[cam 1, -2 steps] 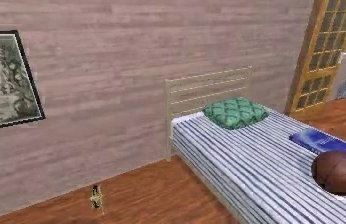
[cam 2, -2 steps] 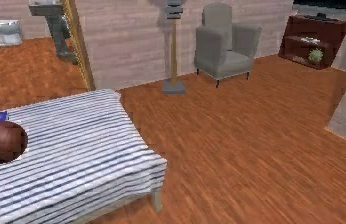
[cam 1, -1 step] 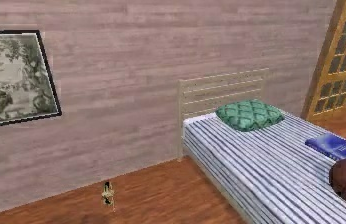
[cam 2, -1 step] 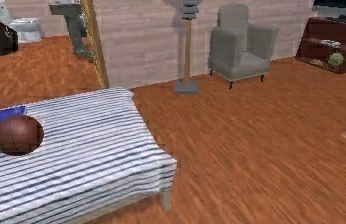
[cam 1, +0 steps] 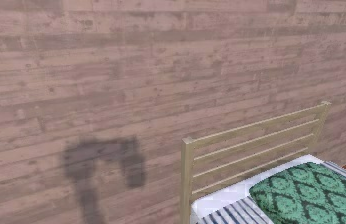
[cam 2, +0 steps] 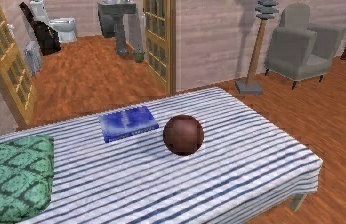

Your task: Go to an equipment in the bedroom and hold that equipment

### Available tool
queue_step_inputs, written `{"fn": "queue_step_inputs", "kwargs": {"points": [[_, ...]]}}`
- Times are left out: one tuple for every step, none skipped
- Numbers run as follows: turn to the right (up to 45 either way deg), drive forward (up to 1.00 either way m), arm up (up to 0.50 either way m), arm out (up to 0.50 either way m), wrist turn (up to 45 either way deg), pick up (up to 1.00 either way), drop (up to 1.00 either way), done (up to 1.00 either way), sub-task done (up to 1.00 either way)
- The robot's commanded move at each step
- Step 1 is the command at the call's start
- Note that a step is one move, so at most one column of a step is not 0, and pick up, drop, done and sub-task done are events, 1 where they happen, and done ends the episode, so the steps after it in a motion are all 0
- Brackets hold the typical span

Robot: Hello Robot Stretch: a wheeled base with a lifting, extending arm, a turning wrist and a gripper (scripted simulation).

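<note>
Arm side view: brown ball, poss. basketball, lies frame ctr on striped bed, blue book upper-left; claw state can't tell.

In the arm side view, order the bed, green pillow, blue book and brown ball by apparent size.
1. bed
2. green pillow
3. blue book and brown ball, about alike, so not ranked apart.
</note>
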Motion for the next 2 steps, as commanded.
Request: {"fn": "queue_step_inputs", "kwargs": {"points": [[0.0,0.00,0.50,0.00,0.0,0.00,0.00,0.00,0.00],[0.0,0.00,0.26,0.00,0.0,0.00,0.00,0.00,0.00]]}}
